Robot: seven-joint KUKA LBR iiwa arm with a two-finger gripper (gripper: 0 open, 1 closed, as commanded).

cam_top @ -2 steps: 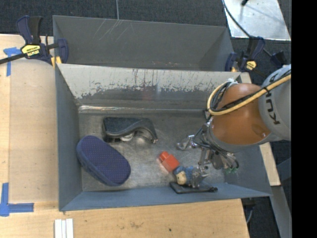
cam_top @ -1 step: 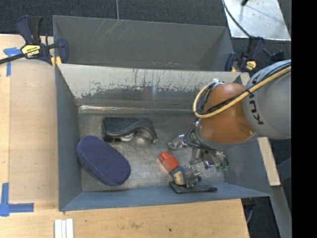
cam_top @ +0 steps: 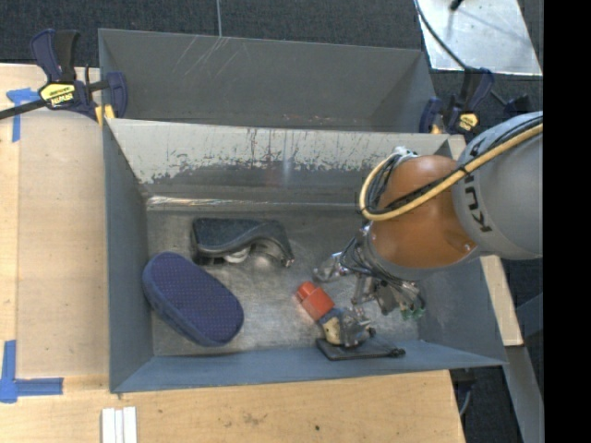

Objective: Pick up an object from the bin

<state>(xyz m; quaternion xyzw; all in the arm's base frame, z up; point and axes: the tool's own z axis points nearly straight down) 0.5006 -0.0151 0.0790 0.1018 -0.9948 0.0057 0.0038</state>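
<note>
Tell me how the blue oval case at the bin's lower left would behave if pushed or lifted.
The blue case lies flat and broad on the bin floor, so it would likely slide rather than roll or tip. Its dotted, fabric-like skin suggests decent grip. It looks puffy, so probably light and somewhat yielding.

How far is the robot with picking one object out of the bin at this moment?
Done: the approach. The arm is low in the bin, its end beside the small red block and over the black flat piece. In hand: the grasp; whether anything is gripped, I cannot tell. Left: the lift out. The blue oval case and the dark curved thing lie untouched at the view's left.
</note>
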